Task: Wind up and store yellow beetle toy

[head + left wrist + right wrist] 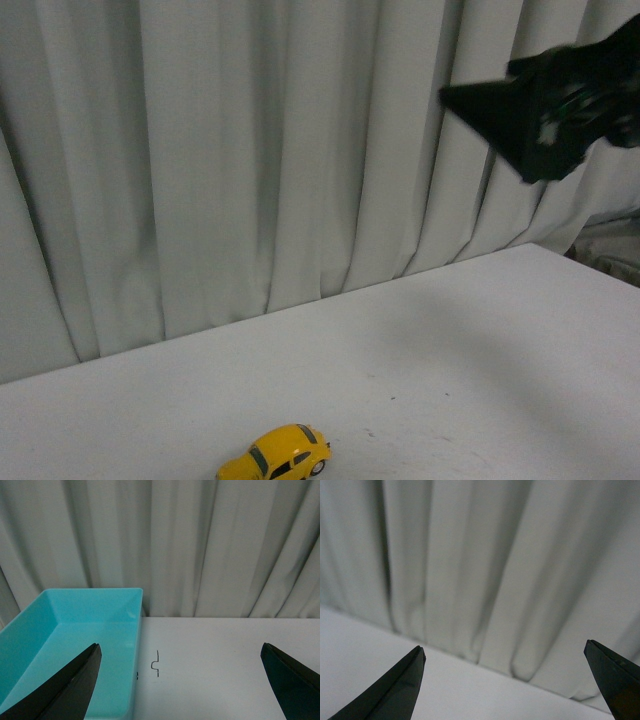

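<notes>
Yellow beetle toy [277, 455] just sitting on the counter [450, 350]. Left hand [180, 647] by the teal bin [35, 630] and right hand [503, 645] are both spread wide, gripping nothing.

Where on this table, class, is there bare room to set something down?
The widest bare stretch runs from the yellow beetle toy back to the curtain and across to the right edge of the table. In the left wrist view, bare table lies beside the turquoise bin, which looks empty. Nothing is crowded.
</notes>
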